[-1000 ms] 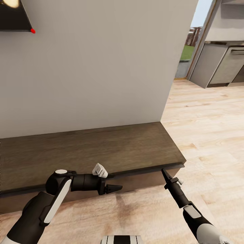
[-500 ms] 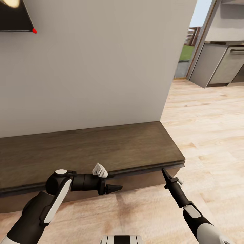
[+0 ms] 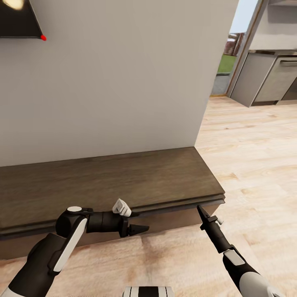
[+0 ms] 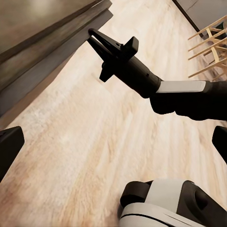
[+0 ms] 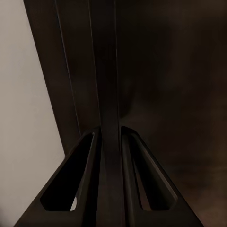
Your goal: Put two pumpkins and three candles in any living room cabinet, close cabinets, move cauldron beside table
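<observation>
The cabinet (image 3: 123,181) is a long, low, dark brown unit against the wall, with its front pulled slightly open. My right gripper (image 3: 199,210) is shut on the top edge of the cabinet's front near the right-hand corner. The right wrist view has the gripper (image 5: 111,130) pressed close to the dark wood (image 5: 179,94). My left gripper (image 3: 142,228) hovers open over the floor just in front of the cabinet, pointing towards the right gripper (image 4: 97,37). The pumpkins, candles and cauldron are out of view.
A white wall (image 3: 123,82) rises behind the cabinet, with a dark frame (image 3: 16,20) at its upper left. Pale wood floor (image 3: 255,165) runs right towards a doorway and grey kitchen units (image 3: 272,78). Wooden chair legs (image 4: 213,42) stand behind my right arm.
The whole head view has drifted very slightly, so the camera moved. The cabinet's front has come out a little, pulled by my right gripper as I back away.
</observation>
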